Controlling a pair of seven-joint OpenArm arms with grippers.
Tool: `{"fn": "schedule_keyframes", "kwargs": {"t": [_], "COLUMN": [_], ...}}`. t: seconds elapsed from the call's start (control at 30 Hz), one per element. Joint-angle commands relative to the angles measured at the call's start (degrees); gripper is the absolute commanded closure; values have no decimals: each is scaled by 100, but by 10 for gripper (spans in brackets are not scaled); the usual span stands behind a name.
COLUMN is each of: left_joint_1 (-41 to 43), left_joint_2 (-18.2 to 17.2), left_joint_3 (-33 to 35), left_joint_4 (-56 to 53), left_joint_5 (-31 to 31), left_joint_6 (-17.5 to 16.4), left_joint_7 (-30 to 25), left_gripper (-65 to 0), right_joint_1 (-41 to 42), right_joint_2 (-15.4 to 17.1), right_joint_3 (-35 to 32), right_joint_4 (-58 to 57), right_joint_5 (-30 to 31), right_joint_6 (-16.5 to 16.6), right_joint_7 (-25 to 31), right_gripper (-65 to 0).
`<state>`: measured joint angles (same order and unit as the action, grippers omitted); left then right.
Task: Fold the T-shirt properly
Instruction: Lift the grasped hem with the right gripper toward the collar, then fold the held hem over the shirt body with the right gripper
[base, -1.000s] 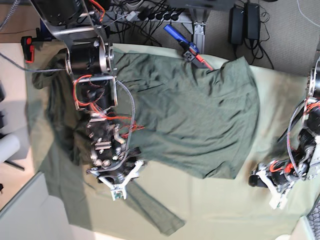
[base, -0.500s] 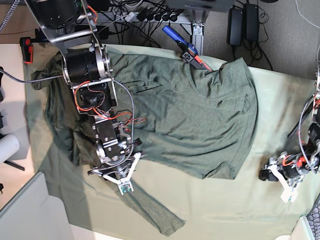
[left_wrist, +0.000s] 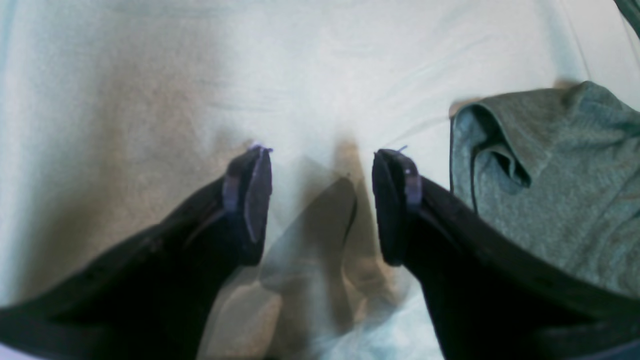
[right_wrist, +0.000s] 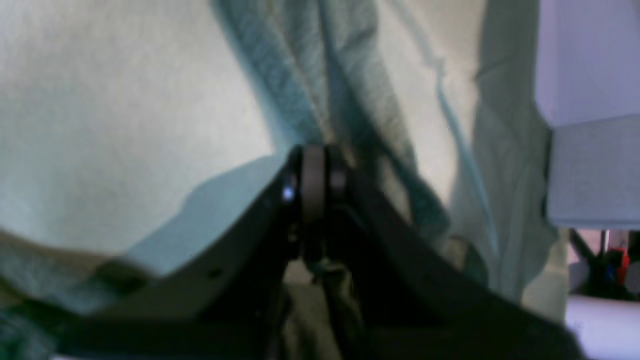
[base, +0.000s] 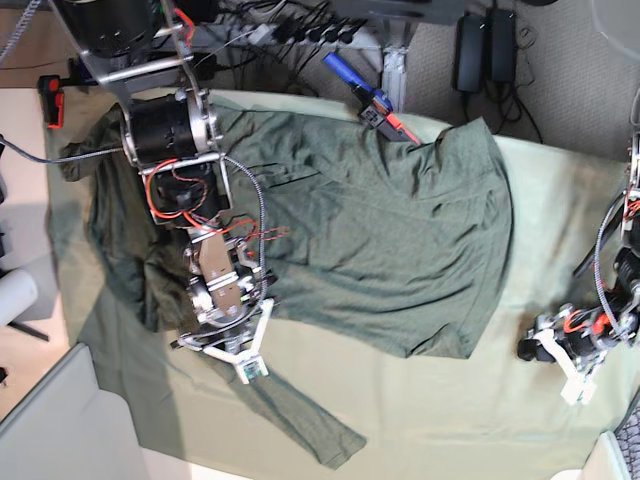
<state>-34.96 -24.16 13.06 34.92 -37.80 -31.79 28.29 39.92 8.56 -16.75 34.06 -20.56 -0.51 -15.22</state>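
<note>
The dark olive T-shirt (base: 380, 230) lies spread and wrinkled on the paler mint table cloth (base: 470, 420). One sleeve (base: 310, 430) trails toward the front edge. My right gripper (base: 246, 371) sits at the base of that sleeve. In the right wrist view its fingertips (right_wrist: 312, 170) are pressed together with a ridge of T-shirt (right_wrist: 305, 80) fabric pinched between them. My left gripper (base: 576, 388) hovers over bare cloth at the far right. Seen from the left wrist, that gripper (left_wrist: 322, 160) is open and empty, with a T-shirt corner (left_wrist: 550, 180) just to its right.
A blue and red tool (base: 368, 92) lies at the table's back edge by the shirt. Cables and black power bricks (base: 470, 50) sit on the floor behind. A grey panel (base: 50, 430) stands front left, a white roll (base: 15, 295) at the left.
My right gripper went from wide open to shut over the fabric at the sleeve's base. My left gripper drifted right and stayed open.
</note>
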Motion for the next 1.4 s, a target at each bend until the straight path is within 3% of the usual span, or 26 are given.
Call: {"fn": "schedule_keyframes", "kwargs": {"t": [0.0, 0.17, 0.43, 0.67, 0.8, 0.93, 1.17, 1.37], "left_joint_1": [-199, -201, -201, -199, -199, -201, -203, -203], "left_joint_2": [-81, -81, -79, -90, -92, -90, -72, 299], "left_joint_3": [-17, -17, -17, -17, -17, -17, -17, -17], "left_joint_4": [103, 103, 103, 103, 103, 103, 103, 125], "left_joint_5": [-79, -76, -79, -79, -81, -186, -413, -608], "left_joint_6": [-105, -105, -105, -105, -111, -560, -821, -821], "left_joint_7": [-107, -149, -286, -328, -365, -409, -411, -409], "left_gripper": [-356, -356, -356, -357, -357, -357, -357, -357], "right_joint_1": [223, 219, 175, -402, -955, -1534, -2308, -2553], "right_joint_2": [-2, -90, -586, -627, -424, -37, 605, 780], "right_joint_3": [7, 7, -46, -721, -1156, -1370, -1370, -1368], "right_joint_4": [251, 920, 1384, 2439, 3296, 4201, 5499, 5786], "right_joint_5": [68, 688, 1102, 1414, 1495, 1659, 1908, 1965], "right_joint_6": [-83, 435, 1346, 1453, 1493, 1493, 1497, 1493], "right_joint_7": [131, 52, -166, -625, -855, -977, -1169, -1202], "right_gripper": [0, 0, 0, 0, 0, 0, 0, 0]}}
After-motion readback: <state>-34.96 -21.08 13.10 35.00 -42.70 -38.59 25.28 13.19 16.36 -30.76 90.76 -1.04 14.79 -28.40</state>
